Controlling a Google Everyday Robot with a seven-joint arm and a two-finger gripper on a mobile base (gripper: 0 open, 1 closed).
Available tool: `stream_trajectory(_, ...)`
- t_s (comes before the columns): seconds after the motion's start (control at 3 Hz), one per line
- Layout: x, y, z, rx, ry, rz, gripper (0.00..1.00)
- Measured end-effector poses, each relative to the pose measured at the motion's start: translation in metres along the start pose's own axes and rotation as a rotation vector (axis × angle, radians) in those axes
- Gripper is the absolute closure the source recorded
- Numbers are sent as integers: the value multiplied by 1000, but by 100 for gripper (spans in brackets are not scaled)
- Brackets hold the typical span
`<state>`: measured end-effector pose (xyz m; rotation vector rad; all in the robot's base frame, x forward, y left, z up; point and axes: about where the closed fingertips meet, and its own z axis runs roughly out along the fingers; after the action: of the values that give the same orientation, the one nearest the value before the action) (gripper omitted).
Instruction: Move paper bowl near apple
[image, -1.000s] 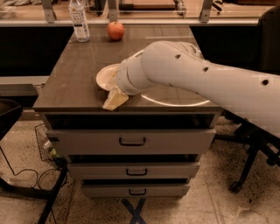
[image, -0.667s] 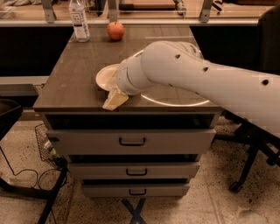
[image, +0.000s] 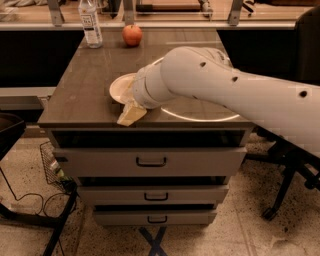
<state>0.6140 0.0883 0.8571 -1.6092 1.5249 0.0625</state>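
The paper bowl (image: 119, 89) is off-white and sits on the dark cabinet top (image: 80, 85), left of centre near the front. Its right side is hidden behind my white arm (image: 210, 85). My gripper (image: 131, 114) is low at the bowl's front right rim, close to the top's front edge. Whether it holds the bowl is hidden. The red apple (image: 132, 35) sits at the back of the top, well beyond the bowl.
A clear plastic bottle with a white label (image: 90, 22) stands at the back left, next to the apple. The cabinet has three drawers (image: 151, 161) below. A wire basket (image: 52, 165) and cables lie on the floor at left. A chair base (image: 280, 195) stands at right.
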Motion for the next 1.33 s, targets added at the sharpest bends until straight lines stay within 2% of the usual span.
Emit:
stream_trajectory(1.0, -4, 3, -2, 0, -2, -5, 18)
stream_trajectory(1.33, -5, 3, -2, 0, -2, -6, 0)
